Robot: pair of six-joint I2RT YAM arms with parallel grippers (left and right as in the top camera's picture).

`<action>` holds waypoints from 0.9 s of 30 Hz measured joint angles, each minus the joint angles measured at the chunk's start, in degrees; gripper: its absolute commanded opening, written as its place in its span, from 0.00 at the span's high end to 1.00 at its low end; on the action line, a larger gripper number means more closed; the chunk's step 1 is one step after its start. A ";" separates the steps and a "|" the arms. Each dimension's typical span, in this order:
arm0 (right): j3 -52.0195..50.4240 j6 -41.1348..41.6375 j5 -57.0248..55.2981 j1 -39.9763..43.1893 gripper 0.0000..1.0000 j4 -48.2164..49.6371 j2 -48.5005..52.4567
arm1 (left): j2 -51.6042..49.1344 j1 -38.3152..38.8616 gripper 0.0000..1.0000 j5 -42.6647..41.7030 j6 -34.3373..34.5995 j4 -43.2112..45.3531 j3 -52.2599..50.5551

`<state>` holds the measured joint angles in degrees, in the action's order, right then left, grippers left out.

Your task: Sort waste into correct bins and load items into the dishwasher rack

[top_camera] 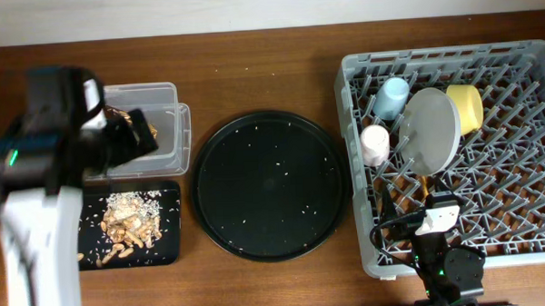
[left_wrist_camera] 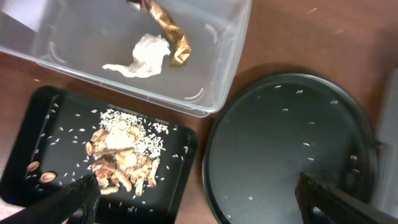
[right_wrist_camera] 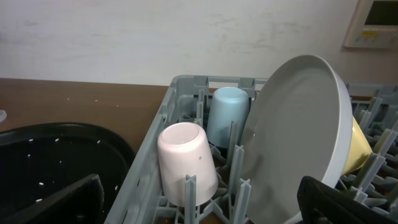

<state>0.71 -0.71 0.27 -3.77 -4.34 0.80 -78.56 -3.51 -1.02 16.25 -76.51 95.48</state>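
While left fingers [left_wrist_camera: 59, 205] hang released near the clear container, right fingers [right_wrist_camera: 348, 202] sit released near plate [right_wrist_camera: 298, 137] in rack [right_wrist_camera: 186, 82], both empty.

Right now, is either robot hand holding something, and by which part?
Nothing is held. The left gripper and the right gripper are both open and empty.
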 measured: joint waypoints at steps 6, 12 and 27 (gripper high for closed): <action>0.00 0.00 0.00 0.00 0.02 0.00 0.00 | 17.99 0.00 0.00 0.00 0.00 -7.04 -0.61; 0.00 0.00 0.00 0.00 0.02 -0.04 -0.02 | 34.58 0.00 0.00 -0.50 0.42 -6.56 -13.35; 0.00 0.02 0.00 0.04 0.02 -0.02 -0.17 | 68.50 0.00 0.00 -0.92 3.08 51.76 -67.21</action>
<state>0.71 -0.69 0.27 -3.73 -4.36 0.62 -10.07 -3.51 -1.93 19.33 -24.75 28.27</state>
